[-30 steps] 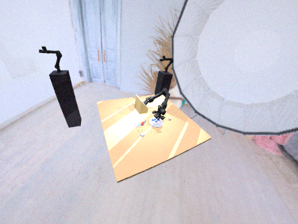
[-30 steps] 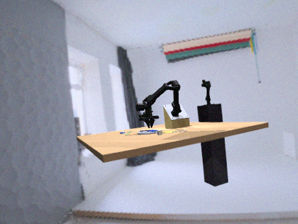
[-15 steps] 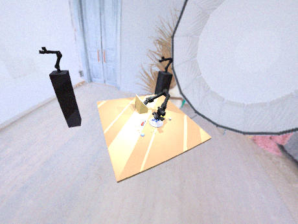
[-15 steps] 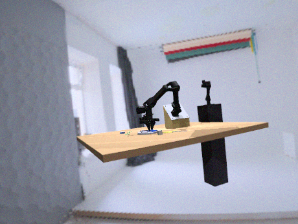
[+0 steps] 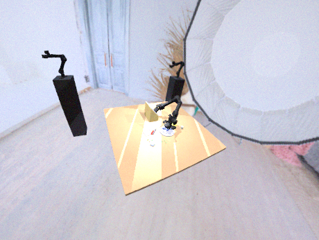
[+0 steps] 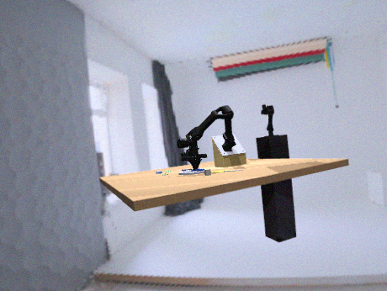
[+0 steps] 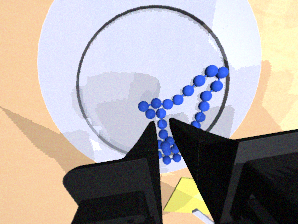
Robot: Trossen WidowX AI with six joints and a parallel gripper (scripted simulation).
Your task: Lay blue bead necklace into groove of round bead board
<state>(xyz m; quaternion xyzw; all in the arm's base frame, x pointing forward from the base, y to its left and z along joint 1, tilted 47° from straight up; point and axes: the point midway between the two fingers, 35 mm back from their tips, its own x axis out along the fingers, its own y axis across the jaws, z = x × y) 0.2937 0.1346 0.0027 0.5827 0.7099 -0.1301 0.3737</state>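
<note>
Evidently, on the board (image 5: 168, 132) (image 6: 183, 173) (image 7: 57, 65), the gripper (image 5: 169, 127) (image 6: 195, 168) (image 7: 161, 123) straddles the necklace's (image 5: 165, 129) (image 7: 188, 90) near bunch, fingertips slightly parted, any pinch impossible to tell, while its long arm slants up-right in the wrist view to the groove (image 7: 78, 82), its left corner lying inside.

Wrist view: lower part of the groove (image 7: 78, 80) blocked by the fingers; a few beads (image 7: 167, 146) between and behind the fingertips overlap, count not readable. Board (image 7: 57, 65) cropped above the fingers, yellow piece (image 7: 181, 195) partly covered below the tips. Top view: small items (image 5: 152, 141) beside the fingers too blurred to identify
</note>
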